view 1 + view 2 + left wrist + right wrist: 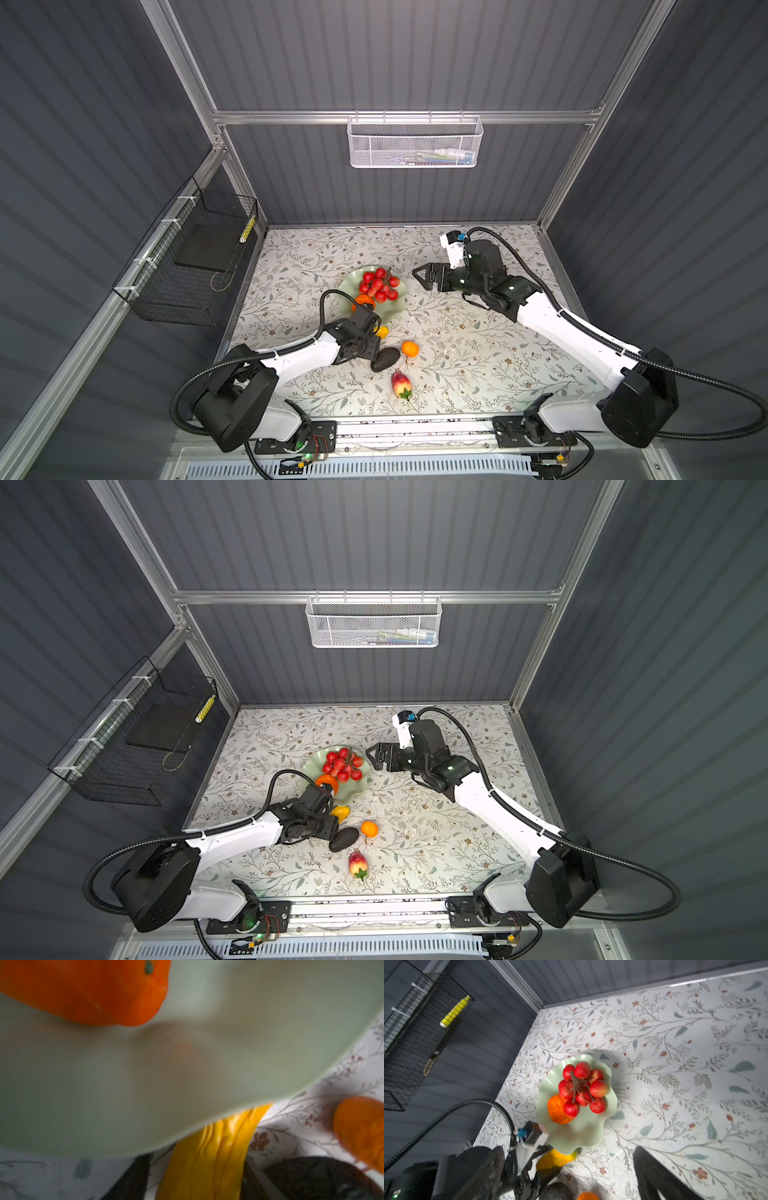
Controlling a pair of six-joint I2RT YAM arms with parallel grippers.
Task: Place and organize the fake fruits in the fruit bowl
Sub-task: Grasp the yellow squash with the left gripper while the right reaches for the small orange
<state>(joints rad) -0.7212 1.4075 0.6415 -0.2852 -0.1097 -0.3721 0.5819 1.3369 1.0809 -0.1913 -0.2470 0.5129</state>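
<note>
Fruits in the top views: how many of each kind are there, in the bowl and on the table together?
Bunch of red berries: 1
Large orange: 1
Small orange citrus: 1
Yellow ridged fruit: 1
Dark avocado: 1
Red-yellow strawberry: 1
Total: 6

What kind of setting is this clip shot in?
Likely a purpose-built robot test booth: grey ribbed wall panels in an aluminium frame, a left arm and right arm mounted at a floral-covered table, and a white mesh basket hung on the back wall.
</note>
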